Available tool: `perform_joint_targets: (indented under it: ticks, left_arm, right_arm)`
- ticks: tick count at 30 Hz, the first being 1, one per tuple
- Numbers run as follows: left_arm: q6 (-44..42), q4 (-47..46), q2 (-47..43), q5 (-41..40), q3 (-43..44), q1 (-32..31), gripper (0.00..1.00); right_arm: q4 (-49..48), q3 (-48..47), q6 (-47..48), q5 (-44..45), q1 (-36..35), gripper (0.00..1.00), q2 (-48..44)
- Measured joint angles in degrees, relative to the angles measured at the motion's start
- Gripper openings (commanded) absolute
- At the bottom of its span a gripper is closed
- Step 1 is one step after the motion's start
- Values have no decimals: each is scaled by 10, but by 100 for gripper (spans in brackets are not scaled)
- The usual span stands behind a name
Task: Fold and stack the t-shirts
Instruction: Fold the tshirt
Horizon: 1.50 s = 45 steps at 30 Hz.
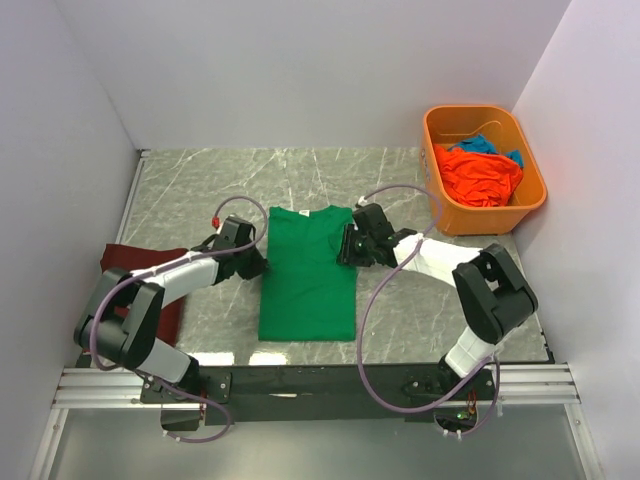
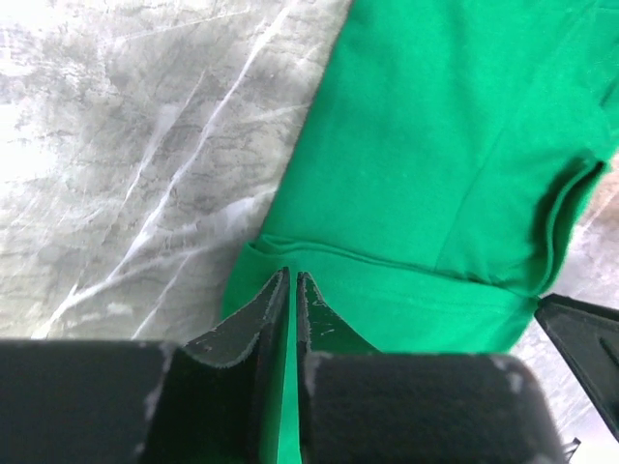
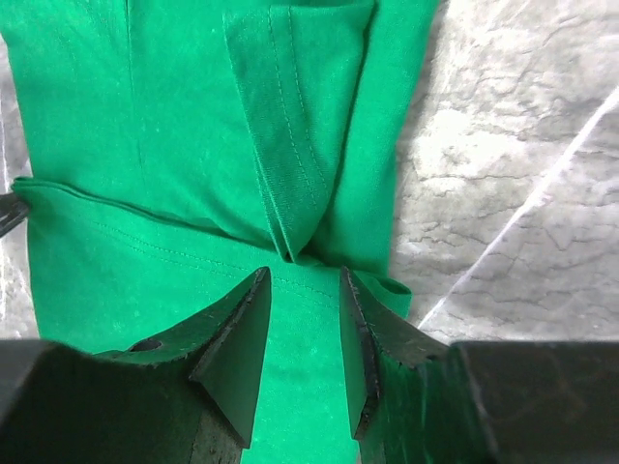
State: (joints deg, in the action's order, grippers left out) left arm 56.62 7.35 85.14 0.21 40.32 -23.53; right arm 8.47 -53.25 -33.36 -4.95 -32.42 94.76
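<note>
A bright green t-shirt (image 1: 305,280) lies flat mid-table, collar to the far side and both sleeves folded in, making a long rectangle. My left gripper (image 1: 262,262) rests on its left edge about midway along. In the left wrist view, the left gripper (image 2: 292,275) has its jaws only a narrow slit apart over the green cloth (image 2: 435,145). My right gripper (image 1: 345,245) sits at the shirt's right edge. In the right wrist view, the right gripper (image 3: 302,273) stands open above the folded sleeve (image 3: 290,126), gripping nothing. A maroon t-shirt (image 1: 140,262) lies at the left under the left arm.
An orange plastic tub (image 1: 530,195) stands at the far right corner, holding an orange t-shirt (image 1: 480,175) and a blue one (image 1: 487,143). White walls close in the marble table (image 1: 200,180) on the left, back and right.
</note>
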Motion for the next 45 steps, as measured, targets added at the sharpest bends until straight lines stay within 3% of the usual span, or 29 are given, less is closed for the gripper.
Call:
perform_joint_targets:
  ticks: [10, 15, 21, 27, 32, 39, 45]
  left_arm:
    - [-4, 45, -95, 4, -5, 2, 21]
    - [-3, 71, -200, 10, -68, 2, 24]
    - [2, 104, -269, 40, -153, -20, 29]
    - [21, 125, -308, 61, -189, -67, 29]
    - [31, 133, -328, 65, -204, -87, 27]
    - [46, 149, -318, 71, -221, -106, 23]
    - [81, 238, -341, 54, -192, -128, 35]
  right_arm:
    - [29, -33, 2, 30, -9, 39, -17]
    - [36, 44, -12, 17, -23, 39, -140]
    - [11, 131, -63, -38, -94, 39, -244]
    - [-3, 215, -107, -73, -151, 38, -244]
    - [-14, 286, -130, -84, -156, 38, -246]
    - [-8, 312, -138, -71, -156, 38, -293]
    - [44, 316, -142, -47, -153, 40, -342]
